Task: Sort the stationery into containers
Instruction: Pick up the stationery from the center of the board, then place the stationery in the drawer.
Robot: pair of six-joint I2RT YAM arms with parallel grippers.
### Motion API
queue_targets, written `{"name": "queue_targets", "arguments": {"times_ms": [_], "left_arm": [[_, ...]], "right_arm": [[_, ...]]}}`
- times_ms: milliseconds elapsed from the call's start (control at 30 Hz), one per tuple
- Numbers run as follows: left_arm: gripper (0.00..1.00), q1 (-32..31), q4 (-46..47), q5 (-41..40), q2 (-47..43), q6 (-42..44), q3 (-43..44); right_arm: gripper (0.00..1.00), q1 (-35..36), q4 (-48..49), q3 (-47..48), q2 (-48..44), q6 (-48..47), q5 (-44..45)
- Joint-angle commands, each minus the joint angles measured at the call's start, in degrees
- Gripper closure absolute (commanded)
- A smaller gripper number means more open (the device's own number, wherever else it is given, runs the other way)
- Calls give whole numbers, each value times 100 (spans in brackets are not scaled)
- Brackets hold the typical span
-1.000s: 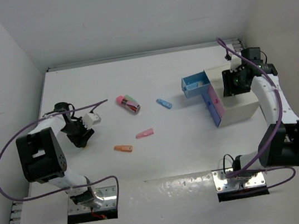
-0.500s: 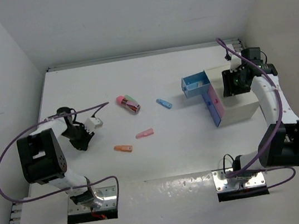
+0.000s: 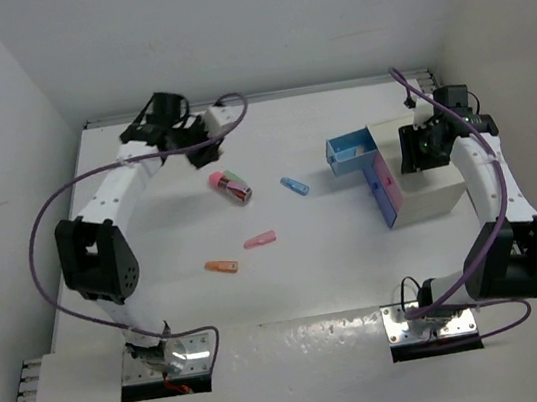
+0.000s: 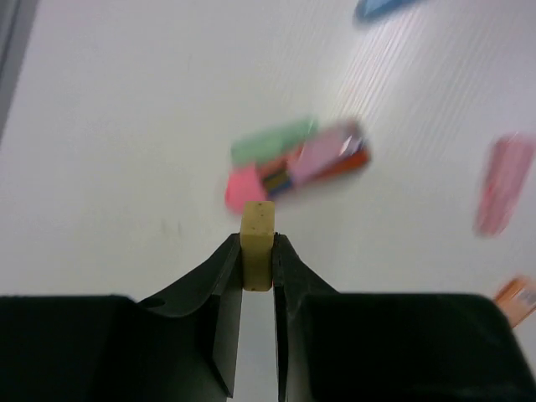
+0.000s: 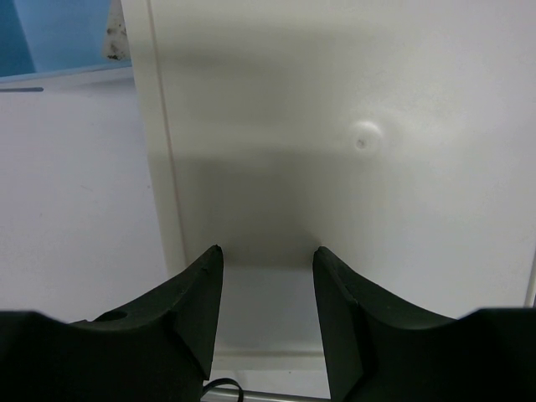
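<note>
pinching yellow piece (image 4: 257,243): wrist view only

A white surface (image 3: 312,285) is closed in by plain white walls (image 3: 252,21) at the back and both sides. A metal strip (image 3: 263,97) runs along its far edge. Two shiny plates (image 3: 197,347) lie at its near edge. A white cabinet (image 3: 434,191) stands at the right.

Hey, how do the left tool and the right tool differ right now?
The left tool is clamped on a small yellow piece; the right tool stands open with nothing between its fingers. The left tool hangs over the table near the loose pink and green pieces; the right tool hangs over the white cabinet. Both have black fingers.
</note>
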Motion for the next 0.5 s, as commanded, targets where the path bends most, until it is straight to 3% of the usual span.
{"name": "queue_targets", "arguments": {"times_ms": [0,133,267,467], "left_arm": [[100,-1002,426,711,479,-1532,1301],[100,-1847,1372,904,1357,-2475,2501],[100,-2435,2886,1045,1719,-3415,2485],[100,-2920,3608,861,2396,-3583,2855]], "right_arm": [[53,-37,-34,-82,155,140,10],[53,-46,18,-73,208,228,2],[53,-55,18,-29,234,228,-51],[53,-46,36,6,234,483,-60]]}}
